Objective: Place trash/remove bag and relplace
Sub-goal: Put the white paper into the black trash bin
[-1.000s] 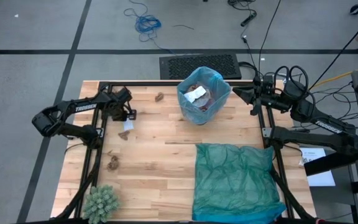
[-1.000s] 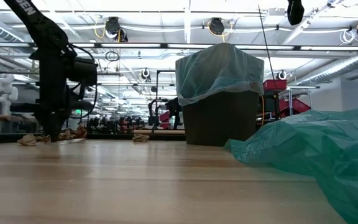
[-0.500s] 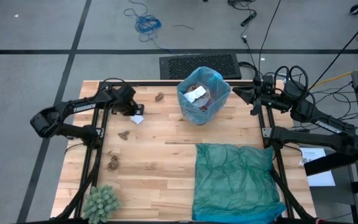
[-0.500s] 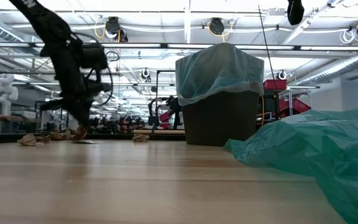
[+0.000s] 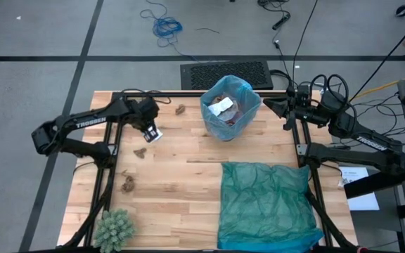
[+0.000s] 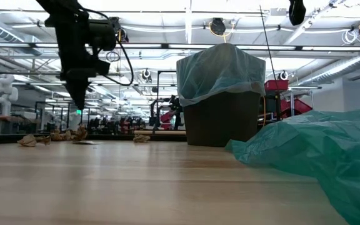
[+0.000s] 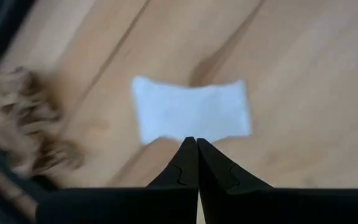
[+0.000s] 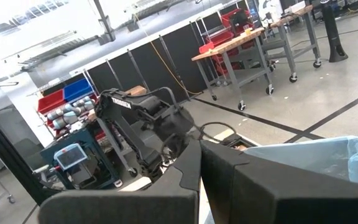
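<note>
My left hand (image 5: 153, 133) hung above the pale wooden surface (image 5: 181, 183), toward its far left part, with its two dark fingers (image 7: 191, 163) pressed together on nothing above a small white rectangular paper scrap (image 7: 191, 116), which lay flat on the wood below their tips; from above the white scrap showed just under the hand, and in the low view the hand (image 6: 78, 100) stood well off the boards. My right hand (image 5: 267, 107) waited at the far right edge of the surface, just beside the bin, its fingers closed together on nothing. The small dark wastebasket (image 6: 220, 119) stood upright near the far middle of the surface, lined with the thin, translucent sky-blue plastic bag (image 5: 248, 95), whose rim was folded down over the outside, and inside it lay brown wadded paper lumps and a white paper scrap (image 5: 221, 107). More brown wadded paper lumps lay loose on the wood: one (image 5: 180, 109) near the far edge between my left hand and the bin, one (image 5: 140, 151) just nearer than my left hand, and one (image 5: 127, 185) farther toward the near left. A green spiky ball (image 5: 114, 228) sat at the near left corner, and a darker teal-green plastic bag (image 5: 266, 204) lay spread flat over the near right part
</note>
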You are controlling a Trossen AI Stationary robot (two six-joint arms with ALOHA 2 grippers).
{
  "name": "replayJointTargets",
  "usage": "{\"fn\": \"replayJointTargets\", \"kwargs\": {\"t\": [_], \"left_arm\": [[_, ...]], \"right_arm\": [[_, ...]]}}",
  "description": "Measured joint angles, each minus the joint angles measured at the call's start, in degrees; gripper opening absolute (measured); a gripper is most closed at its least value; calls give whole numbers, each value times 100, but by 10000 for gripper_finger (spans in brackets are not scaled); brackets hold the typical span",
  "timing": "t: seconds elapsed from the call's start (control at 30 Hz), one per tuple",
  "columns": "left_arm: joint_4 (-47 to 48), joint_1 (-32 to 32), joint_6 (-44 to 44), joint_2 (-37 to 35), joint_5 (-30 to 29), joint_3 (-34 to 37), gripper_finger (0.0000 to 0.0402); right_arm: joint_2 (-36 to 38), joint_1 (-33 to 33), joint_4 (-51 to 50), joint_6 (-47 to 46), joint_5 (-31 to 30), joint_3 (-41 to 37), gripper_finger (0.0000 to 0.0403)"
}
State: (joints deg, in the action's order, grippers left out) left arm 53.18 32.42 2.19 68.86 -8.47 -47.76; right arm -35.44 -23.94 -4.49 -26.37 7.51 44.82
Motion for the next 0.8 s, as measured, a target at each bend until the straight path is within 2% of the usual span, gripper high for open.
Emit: {"fn": "replayJointTargets", "kwargs": {"t": [0.13,0.3,0.4,0.53,0.67,0.8], "left_arm": [[196,-225,-21,0,-537,145,14],[188,-336,165,0,-519,360,59],[176,-291,1185,0,82,413,92],[131,-115,3419,0,944,573,125],[3,-80,4957,0,1036,740,141],[-918,-39,5855,0,1124,937,146]], "right_arm": [[2,0,1,1,0,0,0],[2,0,4,0,0,0,0],[0,-2,2,0,0,0,0],[2,0,4,0,0,0,0],[1,0,2,2,0,0,0],[0,0,2,33,0,0,0]]}}
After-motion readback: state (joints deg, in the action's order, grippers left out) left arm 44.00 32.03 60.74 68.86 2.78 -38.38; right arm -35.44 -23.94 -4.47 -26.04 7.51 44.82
